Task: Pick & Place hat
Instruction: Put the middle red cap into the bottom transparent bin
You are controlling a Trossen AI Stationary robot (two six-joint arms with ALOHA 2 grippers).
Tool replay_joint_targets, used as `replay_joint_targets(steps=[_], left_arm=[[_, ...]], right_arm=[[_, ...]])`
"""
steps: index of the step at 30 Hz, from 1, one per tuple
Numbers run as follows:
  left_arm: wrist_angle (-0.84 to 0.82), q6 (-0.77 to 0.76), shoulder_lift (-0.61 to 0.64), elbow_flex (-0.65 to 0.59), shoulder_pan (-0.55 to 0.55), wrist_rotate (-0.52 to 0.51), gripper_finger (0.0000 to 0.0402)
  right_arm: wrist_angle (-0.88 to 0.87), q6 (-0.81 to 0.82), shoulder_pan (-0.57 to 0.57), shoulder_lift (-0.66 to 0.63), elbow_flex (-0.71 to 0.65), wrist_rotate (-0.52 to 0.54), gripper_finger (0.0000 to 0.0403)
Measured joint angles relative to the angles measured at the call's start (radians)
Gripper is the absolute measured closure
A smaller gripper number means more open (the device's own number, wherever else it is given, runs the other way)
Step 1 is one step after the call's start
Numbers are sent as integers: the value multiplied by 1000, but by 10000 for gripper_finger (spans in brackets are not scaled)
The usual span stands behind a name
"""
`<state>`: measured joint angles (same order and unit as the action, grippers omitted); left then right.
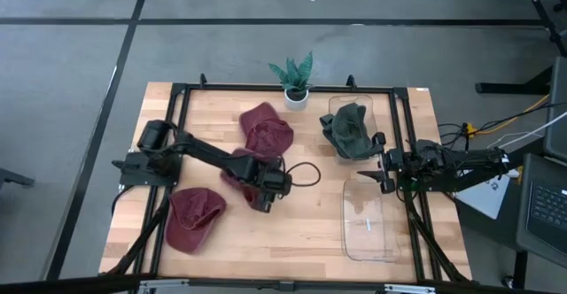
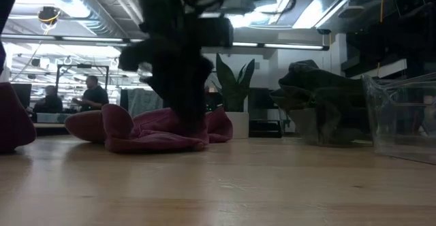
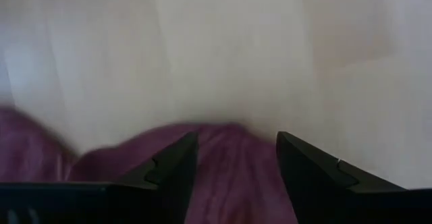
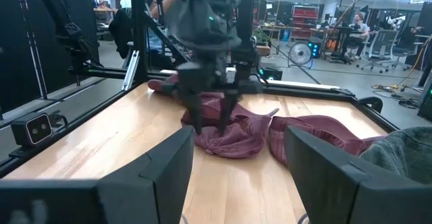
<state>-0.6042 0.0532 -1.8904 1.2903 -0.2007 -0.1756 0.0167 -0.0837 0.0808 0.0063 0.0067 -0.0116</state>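
Two arms: left gripper (image 1: 262, 198), open, straddles a maroon hat (image 1: 237, 166); closing comes next. Right gripper (image 1: 376, 172) waits open.

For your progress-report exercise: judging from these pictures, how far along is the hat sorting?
Done: one dark green hat sits in the far clear bin.
In hand: the left gripper, jaws open, is down over the middle maroon hat, not yet gripping.
Left: that hat, the maroon hat near the potted plant and the near maroon hat. The near clear bin is empty. The right gripper waits, open, by the bins.
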Motion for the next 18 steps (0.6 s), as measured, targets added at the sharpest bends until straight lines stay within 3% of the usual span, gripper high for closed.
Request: replay_joint_targets(steps=[14,18], left_arm=[[57,-20,-115,6,65,171,207],[105,91,-120,4,31,256,232]], right_arm=[[1,0,0,0,0,0,174],[0,0,0,0,0,0,174]])
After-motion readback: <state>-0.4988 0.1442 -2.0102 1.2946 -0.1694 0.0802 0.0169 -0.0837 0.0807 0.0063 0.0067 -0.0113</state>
